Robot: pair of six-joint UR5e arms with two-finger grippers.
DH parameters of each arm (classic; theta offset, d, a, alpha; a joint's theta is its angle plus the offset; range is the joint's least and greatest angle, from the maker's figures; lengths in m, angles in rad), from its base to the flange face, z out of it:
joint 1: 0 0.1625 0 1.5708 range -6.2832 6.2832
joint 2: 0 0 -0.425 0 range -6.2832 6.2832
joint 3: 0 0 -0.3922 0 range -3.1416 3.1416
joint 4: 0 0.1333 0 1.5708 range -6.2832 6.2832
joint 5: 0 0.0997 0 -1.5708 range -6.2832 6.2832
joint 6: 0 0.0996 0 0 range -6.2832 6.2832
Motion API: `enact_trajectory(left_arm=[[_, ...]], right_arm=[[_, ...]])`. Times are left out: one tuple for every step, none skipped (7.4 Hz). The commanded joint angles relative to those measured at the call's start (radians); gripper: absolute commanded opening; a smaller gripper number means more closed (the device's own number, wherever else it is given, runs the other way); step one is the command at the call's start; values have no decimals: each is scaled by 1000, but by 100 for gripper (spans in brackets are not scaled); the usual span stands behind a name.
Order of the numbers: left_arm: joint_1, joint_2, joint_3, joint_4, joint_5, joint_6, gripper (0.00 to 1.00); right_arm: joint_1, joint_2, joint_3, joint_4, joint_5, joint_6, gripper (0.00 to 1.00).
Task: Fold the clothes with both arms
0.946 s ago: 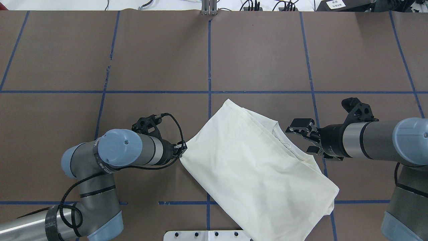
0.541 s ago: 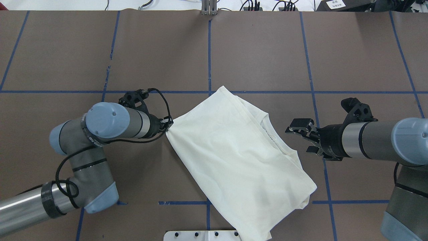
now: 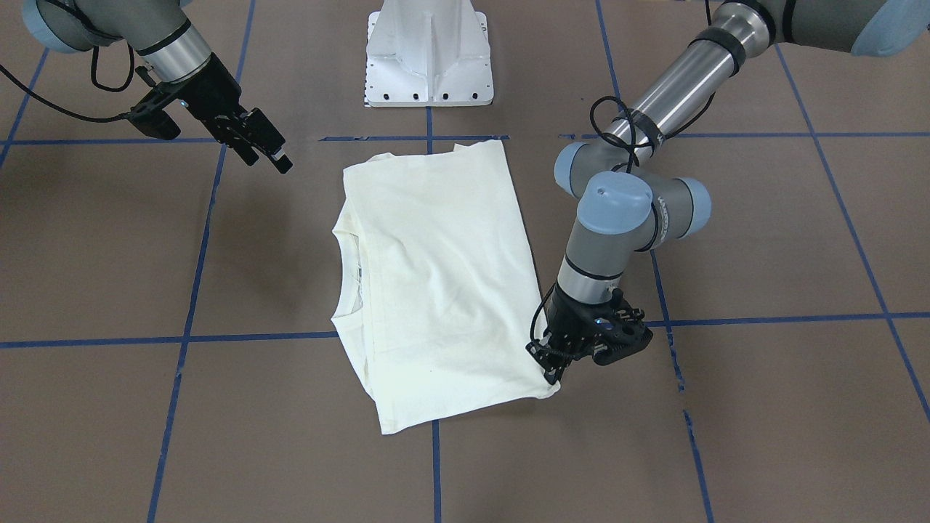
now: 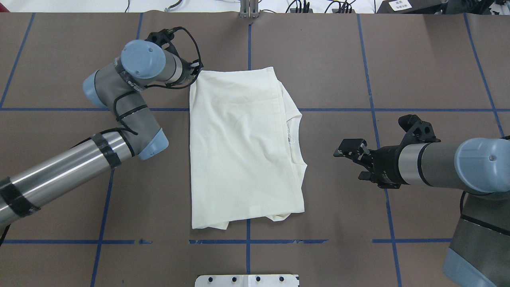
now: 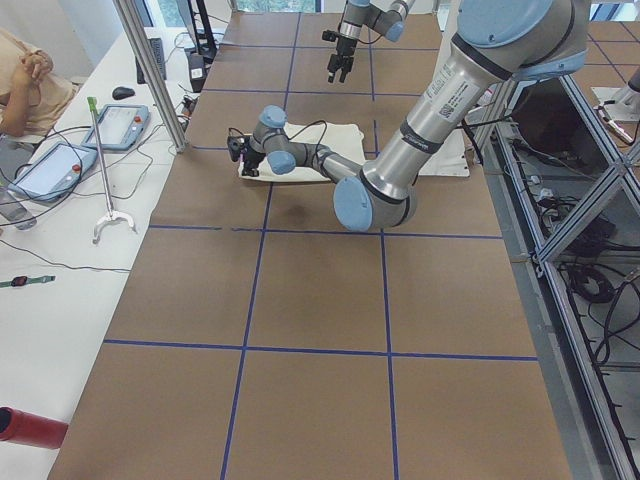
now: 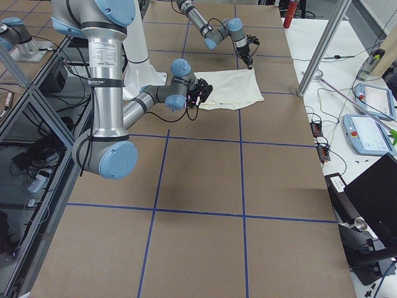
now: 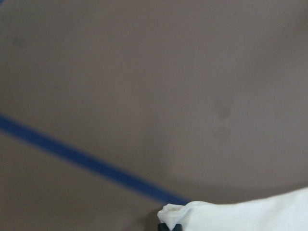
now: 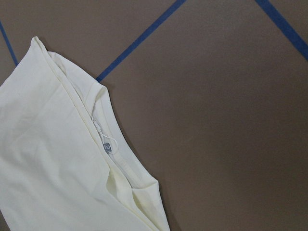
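Brown table (image 4: 418, 59) carries the folded shirt (image 4: 239, 151) at frame center. Left gripper (image 4: 194, 74) is clamped on the shirt's upper-left corner. Right gripper (image 4: 350, 162), at right, gapes wide and empty, apart from the collar.

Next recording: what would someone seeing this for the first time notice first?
A cream shirt, folded to a rectangle with its plain side up, lies on the brown table, its collar toward the robot's right. The left gripper pinches its far left corner. The right gripper hangs open beside the collar, clear of the cloth.
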Motion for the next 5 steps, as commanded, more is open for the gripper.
enact_trajectory(left_arm=[[-27, -91, 125, -84, -7, 0, 0], [-19, -59, 45, -84, -9, 0, 37], [-4, 78, -163, -75, -51, -2, 44], [-4, 196, -311, -72, -134, 1, 45], [-5, 250, -380, -72, -144, 5, 46]], right_arm=[[-2, 72, -46, -2, -4, 2, 100], [-7, 126, -77, -9, -6, 11, 100], [-18, 240, -118, -103, -7, 101, 100], [-53, 369, -149, -265, -15, 134, 100], [-106, 464, -210, -353, -91, 175, 100]])
